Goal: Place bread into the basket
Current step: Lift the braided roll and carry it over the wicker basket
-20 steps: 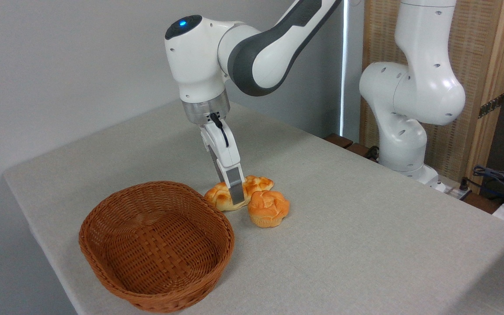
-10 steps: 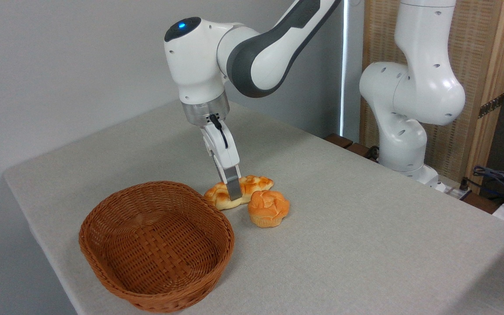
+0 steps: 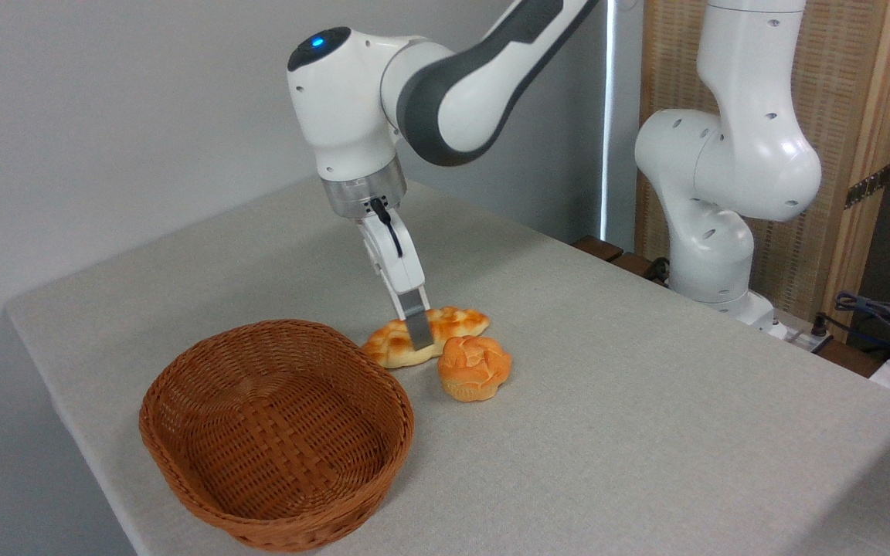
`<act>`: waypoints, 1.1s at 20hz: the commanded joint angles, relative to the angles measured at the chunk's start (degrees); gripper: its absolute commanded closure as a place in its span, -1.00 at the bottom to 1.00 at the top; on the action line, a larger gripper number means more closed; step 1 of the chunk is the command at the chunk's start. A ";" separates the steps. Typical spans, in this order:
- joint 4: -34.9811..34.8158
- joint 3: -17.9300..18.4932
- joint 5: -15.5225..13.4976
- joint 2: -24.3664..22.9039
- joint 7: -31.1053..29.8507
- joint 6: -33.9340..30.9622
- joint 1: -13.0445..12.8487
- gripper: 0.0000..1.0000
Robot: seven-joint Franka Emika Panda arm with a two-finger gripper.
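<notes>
since the earlier frames the gripper (image 3: 418,333) has closed without rising, and the braided loaf (image 3: 426,337) has not come up: it still lies behind the bun. the near finger (image 3: 416,328) crosses the loaf's middle, and the fingers are clamped on the loaf, the far one hidden behind it. the loaf's underside is still on the cloth.

the loaf lies on the table, pointed ends to left and right, just behind the small round orange bun (image 3: 474,367), which has not moved. the oval wicker basket (image 3: 182,401) holds the same place at the front left of the table, with nothing in it; the loaf's left end is near the basket's far right rim but apart from it and outside it.

the white wrist with its blue light (image 3: 323,41) is still at about the same height. the grey cloth-covered table (image 3: 646,432) carries all three things, and the arm's white base (image 3: 715,255) stands at the table's far right edge, in front of a woven wooden screen (image 3: 862,116).
</notes>
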 commanded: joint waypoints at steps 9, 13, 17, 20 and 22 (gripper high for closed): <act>6.67 1.84 5.83 -0.29 1.87 -12.50 -1.65 -0.08; 11.14 4.83 2.68 -0.38 4.07 -14.87 -1.65 -0.07; 15.54 7.37 2.40 -0.29 5.04 -16.46 -1.65 -0.07; 17.48 7.82 2.05 -0.12 5.04 -16.46 -1.65 -0.07; 18.89 7.82 2.75 -0.12 5.04 -16.37 -1.65 0.00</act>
